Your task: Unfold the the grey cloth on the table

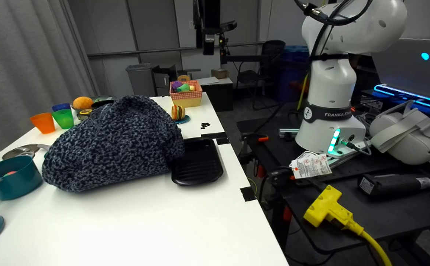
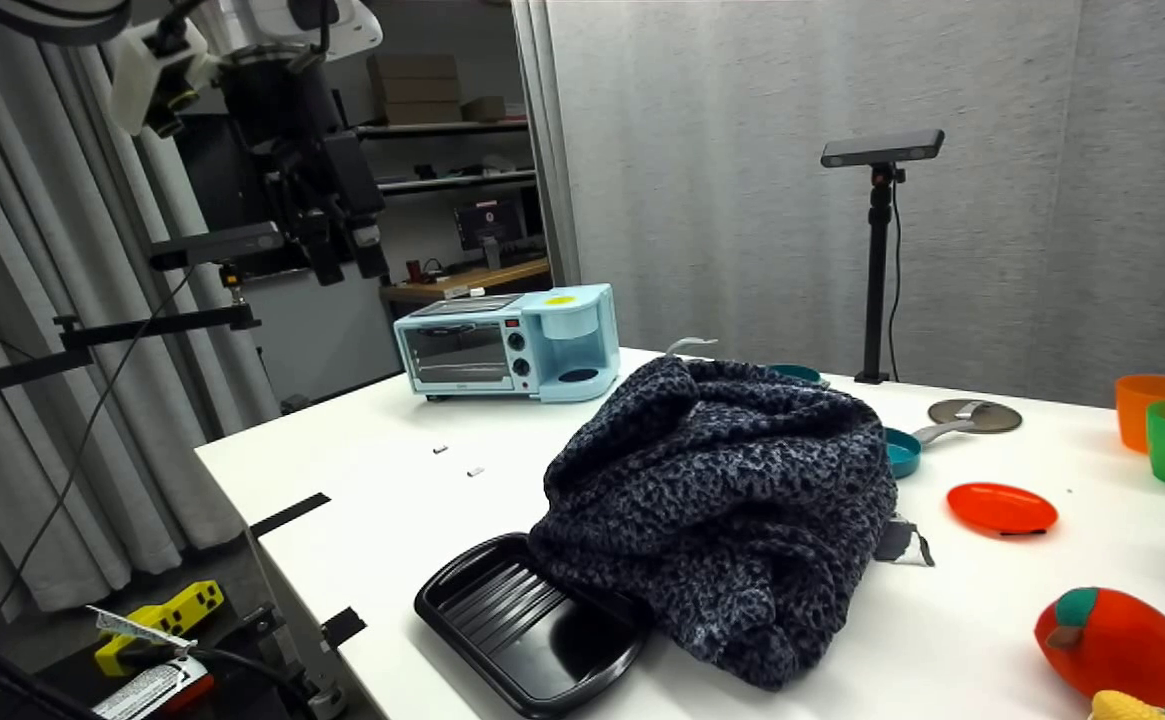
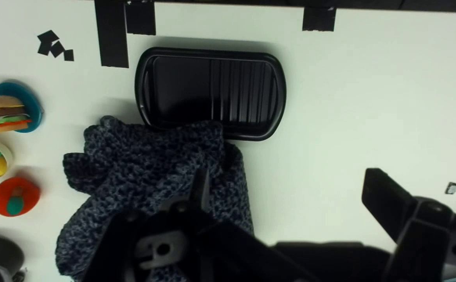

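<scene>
grey cloth [image 2: 722,505] bunched, layers unclear

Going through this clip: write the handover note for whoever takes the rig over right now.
Gripper: open, holding nothing, raised above the table.
Grey cloth: bunched in a heap on the table, part of it lapping over the edge of the black tray.
Done: no finished step shows; the cloth is not spread out yet.
Left: grasp the cloth, open its folds, lay it flat. Lifting rather than dragging is probably safer, as the tray might get pulled along.
</scene>
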`<state>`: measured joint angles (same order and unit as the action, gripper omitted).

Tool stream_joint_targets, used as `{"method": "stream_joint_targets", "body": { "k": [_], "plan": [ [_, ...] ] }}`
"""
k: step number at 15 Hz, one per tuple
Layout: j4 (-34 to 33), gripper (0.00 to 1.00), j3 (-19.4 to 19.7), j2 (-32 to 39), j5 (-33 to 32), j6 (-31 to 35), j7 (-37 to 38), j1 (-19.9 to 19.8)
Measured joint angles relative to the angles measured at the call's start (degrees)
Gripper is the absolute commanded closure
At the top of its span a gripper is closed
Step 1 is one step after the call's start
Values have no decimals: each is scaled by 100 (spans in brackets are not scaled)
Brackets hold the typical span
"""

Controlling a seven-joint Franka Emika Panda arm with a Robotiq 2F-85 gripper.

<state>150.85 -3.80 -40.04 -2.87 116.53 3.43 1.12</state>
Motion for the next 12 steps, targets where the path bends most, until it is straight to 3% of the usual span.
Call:
{"method": "stream_joint_targets", "body": {
  "k": [12],
  "plan": [
    [28, 0, 22, 301, -208, 219, 49, -221]
  ]
}}
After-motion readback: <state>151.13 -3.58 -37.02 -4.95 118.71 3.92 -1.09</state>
